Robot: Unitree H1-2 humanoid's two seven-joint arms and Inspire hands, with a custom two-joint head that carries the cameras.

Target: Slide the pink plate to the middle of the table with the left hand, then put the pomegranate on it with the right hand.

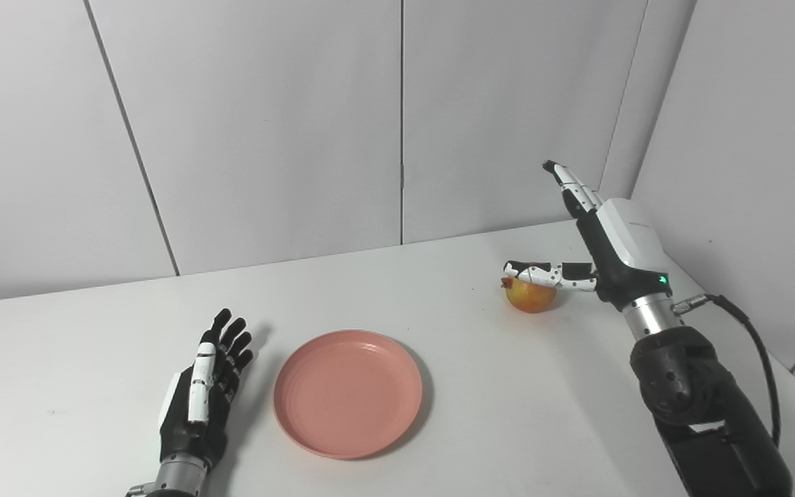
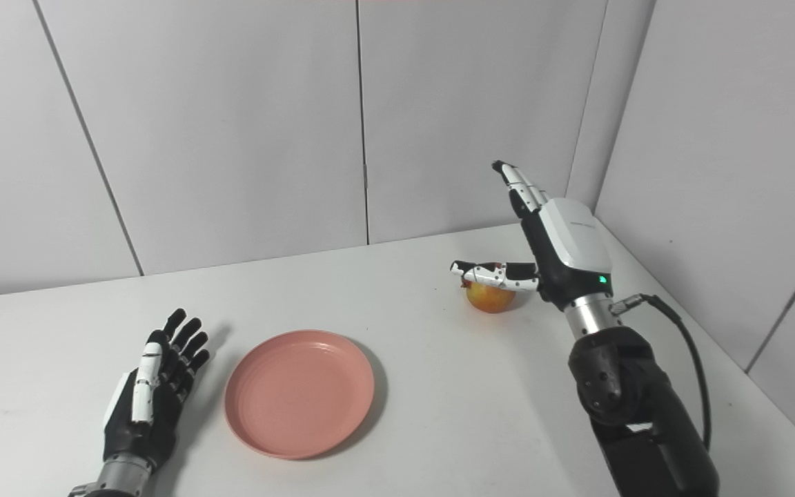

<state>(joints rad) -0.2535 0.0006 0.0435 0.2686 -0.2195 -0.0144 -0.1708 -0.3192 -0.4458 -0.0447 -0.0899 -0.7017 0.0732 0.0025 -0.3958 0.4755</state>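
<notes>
Sitting near the table's (image 1: 94, 331) far right edge, the pomegranate (image 1: 531, 295) lies under the right hand's (image 1: 601, 238) thumb, fingers pointing away from it, perhaps touching. Well apart, the pink plate (image 1: 348, 392) lies mid-table, just beside the left hand (image 1: 205, 386), fingers apart, empty.

Plate (image 1: 348, 393): pink, looks like matt plastic, smooth, faint concentric rings in the well. Table (image 1: 94, 345): white, smooth, satin finish with soft shadows, a few small dark specks. Pomegranate (image 1: 530, 295): yellow-red skin, smooth, slight sheen. Left hand (image 1: 201, 393): black plastic fingers, semi-gloss, white plastic shell pieces, bare metal cuff at wrist. Right hand (image 1: 594, 235): glossy white plastic back shell, black and white finger segments, brushed metal wrist ring (image 1: 648, 314). Forearm (image 1: 701, 407): black, matt, looks like a soft textured cover. Cable (image 1: 760, 352): black rubbery sheath. Wall panels (image 1: 266, 124): white, matt, smooth.
</notes>
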